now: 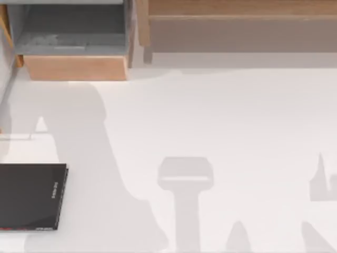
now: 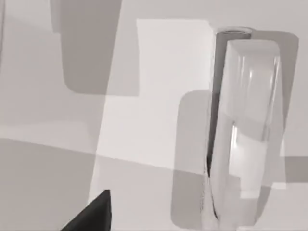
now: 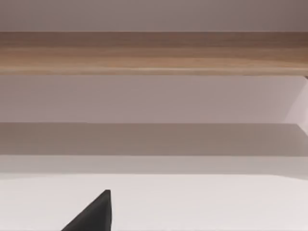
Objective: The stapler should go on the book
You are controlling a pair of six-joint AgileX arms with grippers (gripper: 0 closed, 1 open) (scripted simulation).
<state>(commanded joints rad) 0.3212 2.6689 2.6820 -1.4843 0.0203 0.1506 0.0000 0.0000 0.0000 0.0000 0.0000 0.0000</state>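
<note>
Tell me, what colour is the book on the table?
The book is black, with small white lettering and a thin red strip. The top view shows it best.

Right wrist view, looking level across the white bench point(image 3: 202, 202) toward its far edge.

- A long wooden rail point(image 3: 154, 53) runs straight across the whole width, light brown with a paler streak along its lower face.
- Above the rail: a flat pale wall band point(image 3: 154, 14).
- Below the rail: a plain pale panel point(image 3: 144, 98), then a darker grey shadow strip point(image 3: 154, 139) of even depth along the panel's foot.
- Near side of that, the bench surface brightens in two steps to near white.
- One dark wedge-shaped fingertip point(image 3: 94, 214) of the right gripper pokes in at the lower edge, over the bench; whether the jaws are apart cannot be told.
</note>
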